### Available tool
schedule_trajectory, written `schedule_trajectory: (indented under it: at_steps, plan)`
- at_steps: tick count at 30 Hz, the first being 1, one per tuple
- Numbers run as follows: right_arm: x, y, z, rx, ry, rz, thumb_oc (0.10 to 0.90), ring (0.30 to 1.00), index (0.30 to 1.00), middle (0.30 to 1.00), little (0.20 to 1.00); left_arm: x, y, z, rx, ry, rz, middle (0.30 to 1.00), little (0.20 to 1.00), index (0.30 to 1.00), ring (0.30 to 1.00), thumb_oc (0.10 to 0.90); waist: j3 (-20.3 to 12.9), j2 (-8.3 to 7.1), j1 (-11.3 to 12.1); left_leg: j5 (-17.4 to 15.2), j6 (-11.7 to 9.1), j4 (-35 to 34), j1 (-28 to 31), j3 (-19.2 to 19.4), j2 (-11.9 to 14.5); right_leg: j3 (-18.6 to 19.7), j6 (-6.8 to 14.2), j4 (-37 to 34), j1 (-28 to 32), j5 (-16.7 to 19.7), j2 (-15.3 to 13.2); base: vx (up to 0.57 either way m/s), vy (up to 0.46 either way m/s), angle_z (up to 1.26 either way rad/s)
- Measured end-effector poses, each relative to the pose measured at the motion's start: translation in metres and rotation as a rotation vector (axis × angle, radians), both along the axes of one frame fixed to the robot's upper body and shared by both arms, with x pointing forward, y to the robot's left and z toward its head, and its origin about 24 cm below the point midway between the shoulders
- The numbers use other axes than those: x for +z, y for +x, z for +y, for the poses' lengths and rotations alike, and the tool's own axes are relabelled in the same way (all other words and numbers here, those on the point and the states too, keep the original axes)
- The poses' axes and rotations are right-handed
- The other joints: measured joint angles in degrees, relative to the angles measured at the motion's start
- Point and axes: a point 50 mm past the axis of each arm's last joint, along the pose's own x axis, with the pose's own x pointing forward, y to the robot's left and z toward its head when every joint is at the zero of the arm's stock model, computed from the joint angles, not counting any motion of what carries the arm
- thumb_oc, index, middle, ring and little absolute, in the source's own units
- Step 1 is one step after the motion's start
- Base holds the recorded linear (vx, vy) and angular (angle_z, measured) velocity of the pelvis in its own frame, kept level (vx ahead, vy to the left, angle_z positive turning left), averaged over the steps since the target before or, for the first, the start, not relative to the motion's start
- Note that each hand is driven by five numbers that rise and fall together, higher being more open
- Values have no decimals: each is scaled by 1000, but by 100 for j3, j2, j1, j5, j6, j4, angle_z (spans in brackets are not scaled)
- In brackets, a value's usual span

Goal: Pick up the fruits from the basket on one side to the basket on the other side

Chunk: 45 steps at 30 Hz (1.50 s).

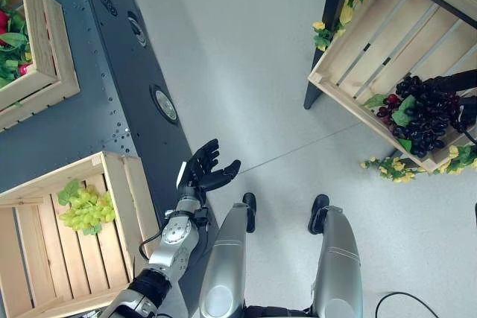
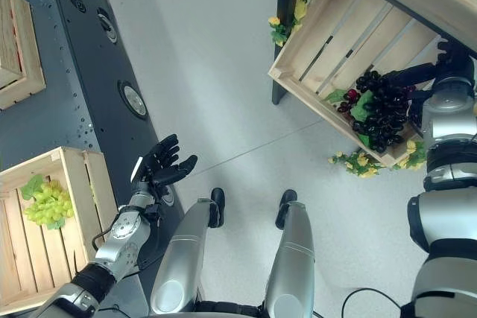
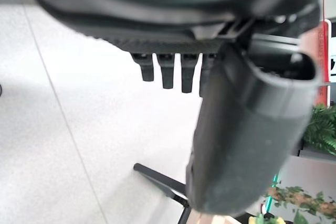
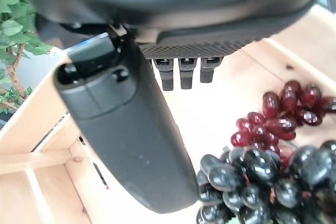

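A bunch of green grapes (image 1: pixel 88 210) lies in the wooden crate (image 1: pixel 130 199) at my lower left. Dark purple grapes (image 2: pixel 380 113) and some red ones (image 4: pixel 286 111) lie in the tilted wooden crate (image 2: pixel 313 106) on my right. My right hand (image 2: pixel 426 72) hovers just over the dark bunch with its fingers (image 4: pixel 181 72) straight and nothing in them. Beside the left crate, my left hand (image 1: pixel 203 169) is held up open and empty, with straight fingers (image 3: pixel 168 69).
A second crate (image 1: pixel 56 42) with red and green produce sits at the upper left on a dark platform (image 1: pixel 141 72) with round discs. Yellow flower garlands (image 2: pixel 361 161) trim the right stand, whose black leg (image 1: pixel 328 35) meets the grey floor.
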Motion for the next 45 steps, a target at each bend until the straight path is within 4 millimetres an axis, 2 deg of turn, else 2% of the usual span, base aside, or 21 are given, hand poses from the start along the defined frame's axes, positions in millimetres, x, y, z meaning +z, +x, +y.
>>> schedule_trajectory:
  at_steps: [10,14,17,20,22,26,29,32,34,38,41,45]
  plan:
    - [-2,-1,-2,-11,-16,20,800,900,900,900,900,0,-1,0,-14,0,0,900,900,900,900,800,30,-51,16,35,-1,-172,279,6,0,-19,13,-165,270,38,12,3,5,0]
    - [-15,-1,0,35,34,20,800,900,900,900,900,0,0,0,-19,0,-4,900,900,900,900,800,42,-73,30,37,-2,-423,639,35,1,-65,19,-380,615,42,17,70,10,-1]
    - [-27,-1,4,132,147,-27,800,900,900,900,900,0,0,-1,-24,0,-6,900,900,900,900,800,42,-75,27,37,-3,-595,934,28,9,-135,44,-528,933,50,17,109,1,5]
    - [-41,1,17,292,276,-101,800,900,900,900,900,0,0,0,-27,1,-3,900,900,900,900,800,36,-86,29,42,-11,-839,1338,31,11,-171,39,-732,1327,27,37,118,-24,1]
    - [-64,3,32,405,396,-122,800,900,900,900,900,1,1,2,-16,-1,-7,900,900,900,900,800,1,-118,52,73,-60,-1040,1646,28,16,-215,30,-874,1623,15,51,120,-23,3]
    - [-104,3,55,521,516,-76,800,900,900,900,900,0,2,7,4,10,0,900,900,900,900,800,-35,-318,98,110,-105,-1274,2057,-6,31,-313,49,-1043,2047,-4,65,105,-35,6]
    - [-122,4,73,607,563,-42,800,900,900,900,900,-1,3,8,-2,24,6,900,900,900,900,800,-48,-376,106,107,-101,-1317,2229,-1,16,-339,65,-1050,2235,-57,36,92,-37,6]
    - [-135,3,83,646,595,-17,800,900,900,900,900,0,3,9,-9,35,3,900,900,900,900,800,-61,-402,136,106,-100,-1322,2304,-6,15,-371,51,-1047,2324,-83,24,106,-31,6]
    - [-158,0,101,671,650,26,800,900,900,900,900,-6,1,14,0,45,28,900,900,900,900,800,-95,-469,145,90,-78,-1411,2553,-17,15,-420,58,-1119,2575,-138,6,99,-14,8]
    - [-186,-8,119,691,709,85,800,900,900,900,900,-8,1,19,14,54,45,900,900,900,900,800,-255,-619,161,96,-84,-1500,2704,-31,24,-450,69,-1164,2739,-172,7,52,-5,5]
    - [-202,-14,129,701,718,138,800,900,900,900,900,-10,1,19,14,57,54,900,900,900,900,800,-406,-691,154,108,-105,-1528,2720,-29,22,-460,70,-1202,2770,-171,8,0,0,0]
    - [-214,-19,138,703,756,157,800,900,900,900,900,-10,1,20,15,72,53,900,900,900,900,800,-467,-688,160,111,-110,-1537,2781,-26,15,-473,71,-1219,2849,-171,2,-29,2,3]
